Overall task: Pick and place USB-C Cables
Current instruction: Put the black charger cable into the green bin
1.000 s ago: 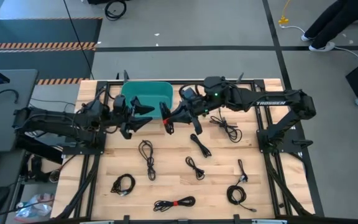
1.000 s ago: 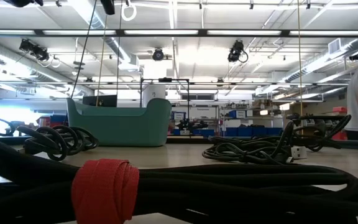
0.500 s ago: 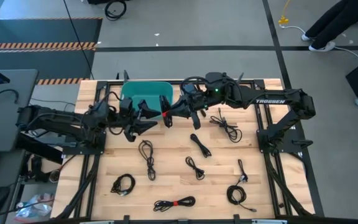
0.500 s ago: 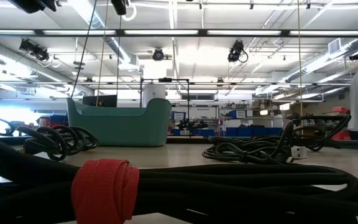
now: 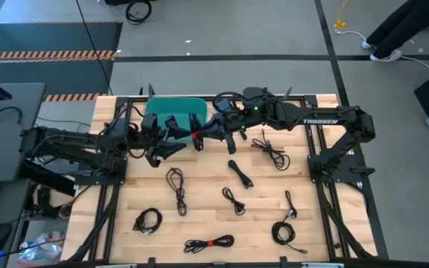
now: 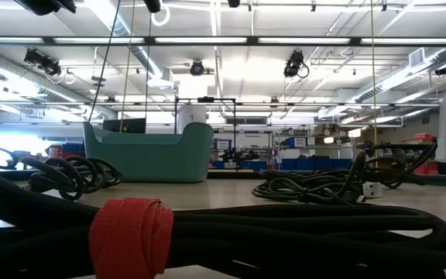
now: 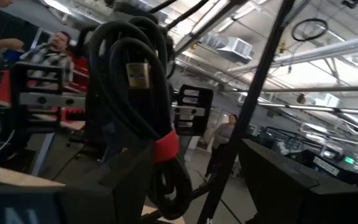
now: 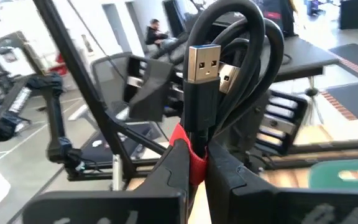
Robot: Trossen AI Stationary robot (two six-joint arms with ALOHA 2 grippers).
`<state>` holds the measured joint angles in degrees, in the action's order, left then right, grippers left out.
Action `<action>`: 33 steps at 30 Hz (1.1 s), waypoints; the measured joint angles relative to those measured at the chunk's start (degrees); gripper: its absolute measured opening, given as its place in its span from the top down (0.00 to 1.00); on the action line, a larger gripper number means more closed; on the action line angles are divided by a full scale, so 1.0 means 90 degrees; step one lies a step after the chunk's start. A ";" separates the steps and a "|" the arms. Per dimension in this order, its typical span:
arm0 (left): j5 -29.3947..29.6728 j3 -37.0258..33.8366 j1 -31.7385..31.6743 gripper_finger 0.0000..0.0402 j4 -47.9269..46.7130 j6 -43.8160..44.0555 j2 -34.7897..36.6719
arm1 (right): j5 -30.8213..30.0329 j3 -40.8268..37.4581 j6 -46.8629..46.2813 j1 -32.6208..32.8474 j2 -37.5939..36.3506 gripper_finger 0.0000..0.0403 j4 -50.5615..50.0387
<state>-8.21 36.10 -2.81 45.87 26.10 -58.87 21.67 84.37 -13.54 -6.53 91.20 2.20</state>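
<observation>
Seven thin black coiled cables (image 5: 176,183) lay on the table; an eighth hung gripped. One teal plastic bin (image 5: 171,112) stood upper centre.

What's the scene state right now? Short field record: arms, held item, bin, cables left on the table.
right gripper: over the edge of the bin, jaws shut on a cable
held cable: black bundle bound with a red tie, USB plugs showing, gripped at the tie
left gripper: beside the bin, facing the right gripper, jaws open, holding nothing
bin: teal, at the far side of the table
loose cables: seven bundles on the table, one with a red tie
</observation>
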 joint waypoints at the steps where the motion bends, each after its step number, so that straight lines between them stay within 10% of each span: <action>1: -0.0025 0.0044 -0.0003 0.38 -0.0107 -0.0016 0.0014 | 0.0044 0.0004 -0.0035 0.0000 0.0021 0.93 0.0046; 33: -0.0387 0.0361 -0.1093 0.39 -0.0530 0.0029 -0.0685 | -0.0806 -0.0016 0.0055 0.0023 0.0208 0.93 -0.0474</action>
<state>-11.69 39.35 -12.64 41.10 26.36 -65.04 14.41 84.23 -13.04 -6.32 93.08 -2.06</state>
